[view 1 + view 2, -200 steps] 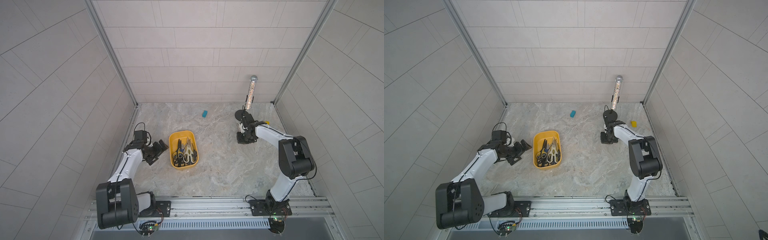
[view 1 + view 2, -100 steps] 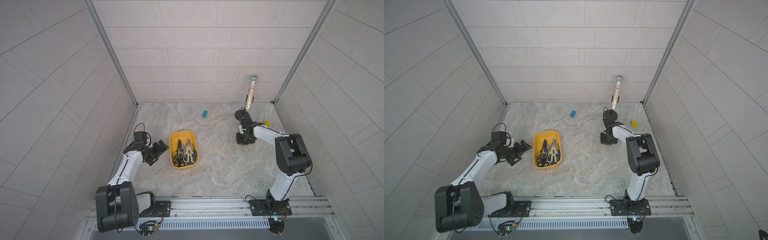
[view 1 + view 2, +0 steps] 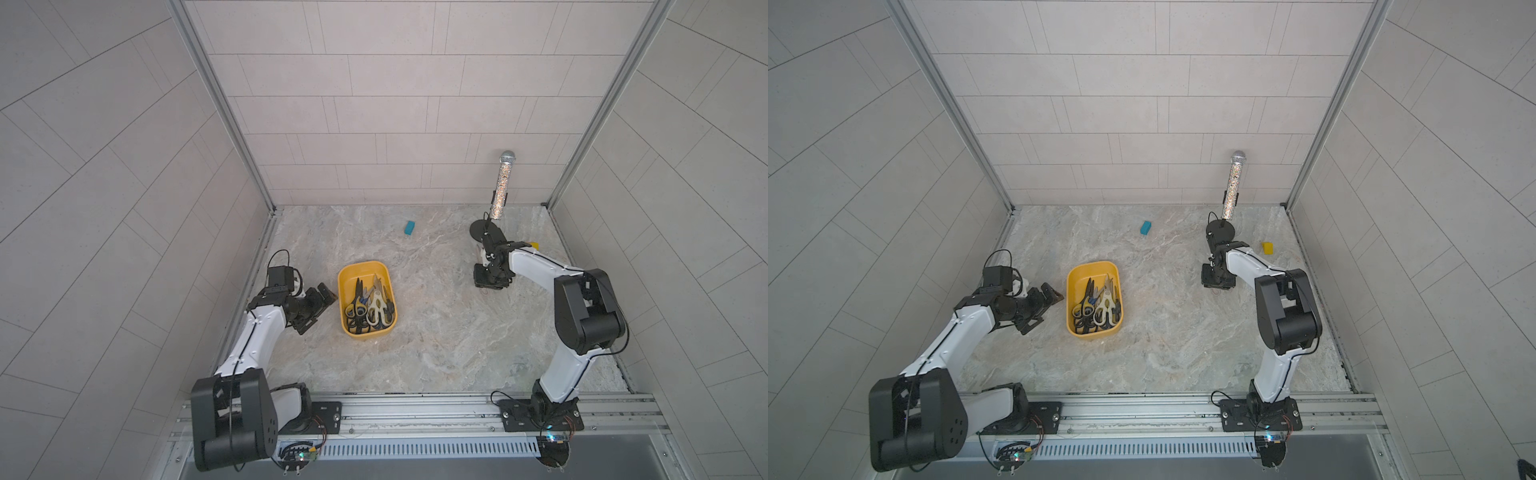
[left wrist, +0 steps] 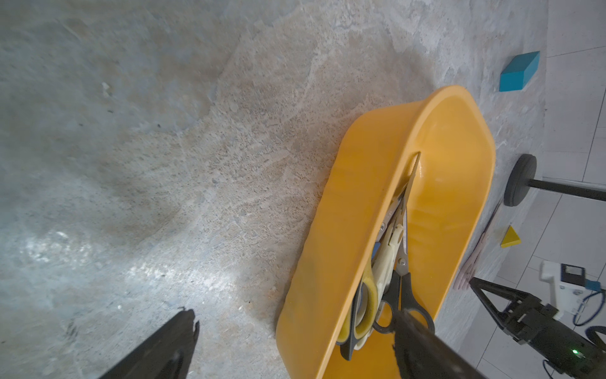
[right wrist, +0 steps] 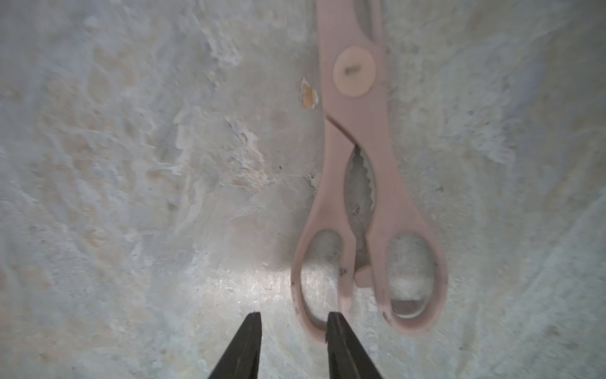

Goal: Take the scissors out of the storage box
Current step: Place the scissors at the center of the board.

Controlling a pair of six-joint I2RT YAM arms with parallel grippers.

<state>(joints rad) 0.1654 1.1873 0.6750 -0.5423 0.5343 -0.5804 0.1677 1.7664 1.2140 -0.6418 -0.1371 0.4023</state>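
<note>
Hovering low over the table [image 5: 131,164], my right tool [image 5: 294,315] points straight down with its two black fingers [image 5: 249,344] parted by a narrow gap and nothing clamped between them. Just beyond the tips lie the pale pink scissors [image 5: 352,111], flat on the table, blades together and handle loops toward me. One fingertip sits at the rim of the nearer loop; I cannot tell whether it touches. In both top views this tool [image 3: 490,282] is on the right side of the table, well apart from the storage box [image 3: 365,262] and near the round black base of a stand holding a glittery microphone [image 3: 500,187] upright. A small yellow block [image 3: 1268,248] lies beside my right arm, and a teal block [image 3: 409,227] sits farther back toward the wall. My left tool [image 4: 295,313] is spread wide and holds nothing. It is just beside the box's left wall, and in the wrist view one finger [image 4: 413,344] crosses in front of a black handle. The rest of the scissors [image 3: 370,307] are piled inside the box, handles of black, yellow-and-black, cream and blue toward the near end, blades toward the back wall.
</note>
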